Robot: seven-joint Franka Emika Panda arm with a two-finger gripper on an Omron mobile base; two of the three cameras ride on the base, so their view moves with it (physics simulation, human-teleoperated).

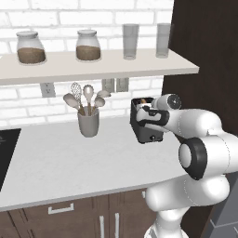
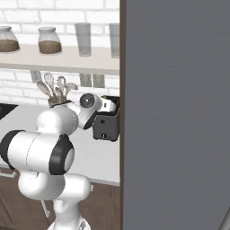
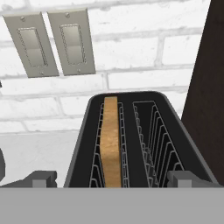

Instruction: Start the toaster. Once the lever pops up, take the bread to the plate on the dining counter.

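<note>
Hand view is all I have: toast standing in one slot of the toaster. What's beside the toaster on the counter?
Observer: A grey utensil cup stands to the left of the toaster, apart from it.
Operator: Anything on its front face?
Observer: A small dark knob, low on the front.
Operator: And above it?
Observer: A shelf carrying two jars and two glasses.

We are seeing a pale worktop [image 1: 69, 162] carrying the toaster [image 1: 148, 132]; left of the toaster a grey utensil cup [image 1: 88, 123] is standing on it.
</note>
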